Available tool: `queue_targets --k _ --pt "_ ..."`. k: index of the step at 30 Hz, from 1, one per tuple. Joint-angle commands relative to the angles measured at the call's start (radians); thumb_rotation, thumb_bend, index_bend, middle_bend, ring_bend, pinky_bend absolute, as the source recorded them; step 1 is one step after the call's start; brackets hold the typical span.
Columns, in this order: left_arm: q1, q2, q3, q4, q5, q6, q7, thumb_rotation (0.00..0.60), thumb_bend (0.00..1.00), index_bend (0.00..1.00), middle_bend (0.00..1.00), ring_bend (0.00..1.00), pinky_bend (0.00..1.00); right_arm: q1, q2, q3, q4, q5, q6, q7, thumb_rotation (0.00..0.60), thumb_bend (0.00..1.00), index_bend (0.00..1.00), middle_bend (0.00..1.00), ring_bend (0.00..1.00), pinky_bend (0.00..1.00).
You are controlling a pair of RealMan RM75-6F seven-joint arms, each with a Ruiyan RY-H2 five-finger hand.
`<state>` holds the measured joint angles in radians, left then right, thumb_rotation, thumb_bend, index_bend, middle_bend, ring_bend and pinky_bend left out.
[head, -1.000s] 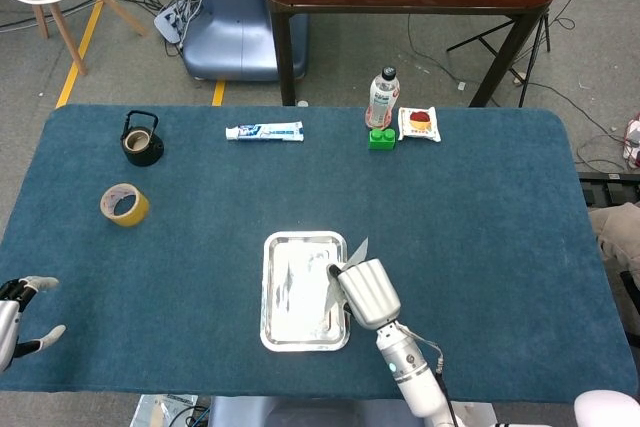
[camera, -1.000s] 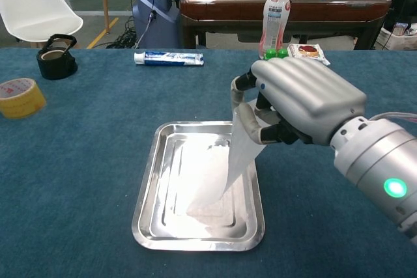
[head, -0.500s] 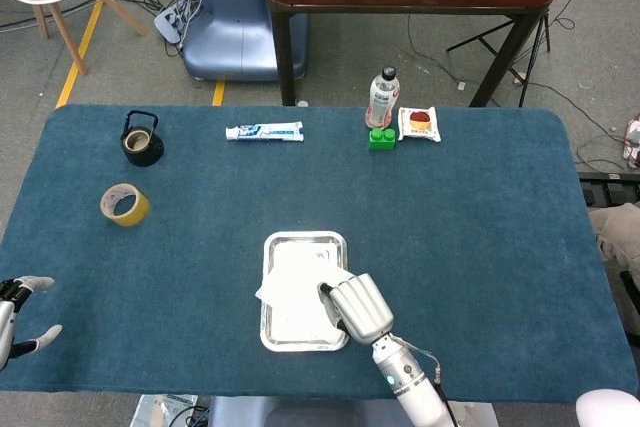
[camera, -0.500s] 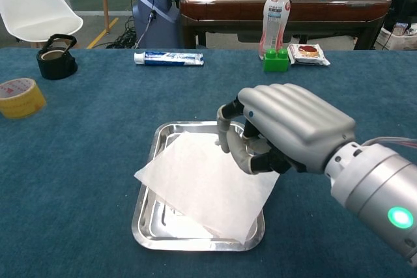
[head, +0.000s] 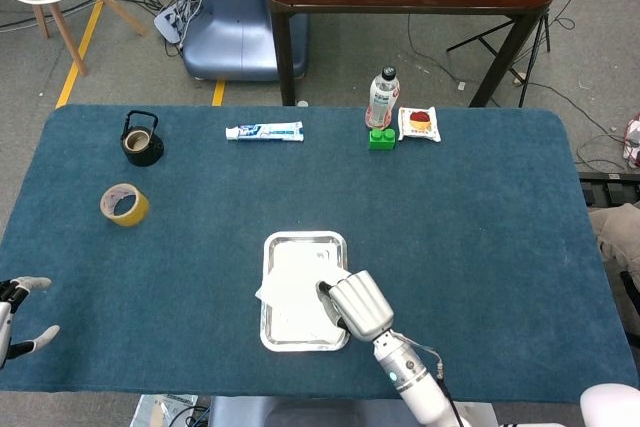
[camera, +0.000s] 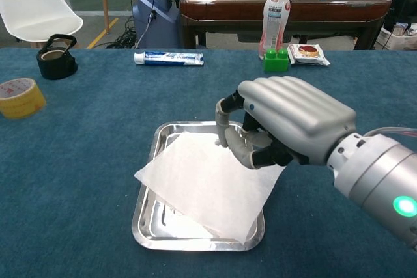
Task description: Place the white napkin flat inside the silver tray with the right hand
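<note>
1. Since the earlier frame, the white napkin [camera: 208,183] had dropped from hanging upright to lying spread over the silver tray [camera: 148,222].
2. My right hand [camera: 287,128] hovered over its right side, fingers [camera: 225,136] curled, holding nothing.
3. The napkin sat skewed, corners overhanging the rims, so not yet flat inside.
4. My left hand [head: 20,312] idled at the table [head: 480,197] edge, fingers spread, holding nothing.

the right hand [camera: 287,122] hovers with curled fingers over the far right part of the silver tray [camera: 144,216], where the white napkin [camera: 205,183] lies askew, its corners overhanging the tray's left and right rims.
</note>
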<state>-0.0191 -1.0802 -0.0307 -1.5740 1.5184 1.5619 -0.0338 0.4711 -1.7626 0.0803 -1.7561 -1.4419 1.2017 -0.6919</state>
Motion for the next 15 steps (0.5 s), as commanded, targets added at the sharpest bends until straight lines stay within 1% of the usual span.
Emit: queue_targets --k 1,5,7,10,12,13,15 --pt "0.0 0.0 0.0 0.0 -0.001 -0.001 0.001 0.6 0.11 0.33 0.36 0.3 0.49 0.015 0.024 0.007 0.009 -0.017 -0.009 -0.013 0.6 0.47 0.55 1.0 1.0 1.0" --pt "0.001 0.0 -0.001 -0.001 -0.001 0.0 0.001 0.6 0.11 0.33 0.36 0.3 0.49 0.031 0.041 0.009 0.032 -0.041 -0.014 -0.037 0.6 0.2 0.53 1.0 0.96 1.0" --pt "0.002 0.002 -0.002 -0.001 -0.003 0.002 -0.002 0.6 0.11 0.33 0.36 0.3 0.49 0.042 0.054 0.012 0.041 -0.044 -0.029 -0.038 0.6 0.13 0.53 1.0 0.93 1.0" --pt "0.003 0.003 -0.003 -0.001 -0.006 0.003 -0.003 0.6 0.11 0.33 0.36 0.3 0.49 0.061 0.079 0.016 0.054 -0.045 -0.056 -0.05 0.6 0.1 0.53 0.99 0.85 0.94" --pt "0.003 0.003 -0.004 -0.001 -0.006 0.003 -0.004 0.6 0.11 0.33 0.36 0.3 0.49 0.074 0.098 0.016 0.06 -0.044 -0.077 -0.065 0.6 0.11 0.49 0.96 0.81 0.91" --pt "0.003 0.003 -0.003 0.0 -0.006 0.002 -0.004 0.6 0.11 0.33 0.36 0.3 0.49 0.084 0.111 0.017 0.063 -0.044 -0.09 -0.083 0.6 0.13 0.46 0.94 0.79 0.89" --pt "0.003 0.003 -0.003 -0.001 -0.006 0.001 -0.004 0.6 0.11 0.33 0.36 0.3 0.49 0.099 0.13 0.016 0.067 -0.045 -0.112 -0.109 0.6 0.23 0.42 0.92 0.78 0.88"
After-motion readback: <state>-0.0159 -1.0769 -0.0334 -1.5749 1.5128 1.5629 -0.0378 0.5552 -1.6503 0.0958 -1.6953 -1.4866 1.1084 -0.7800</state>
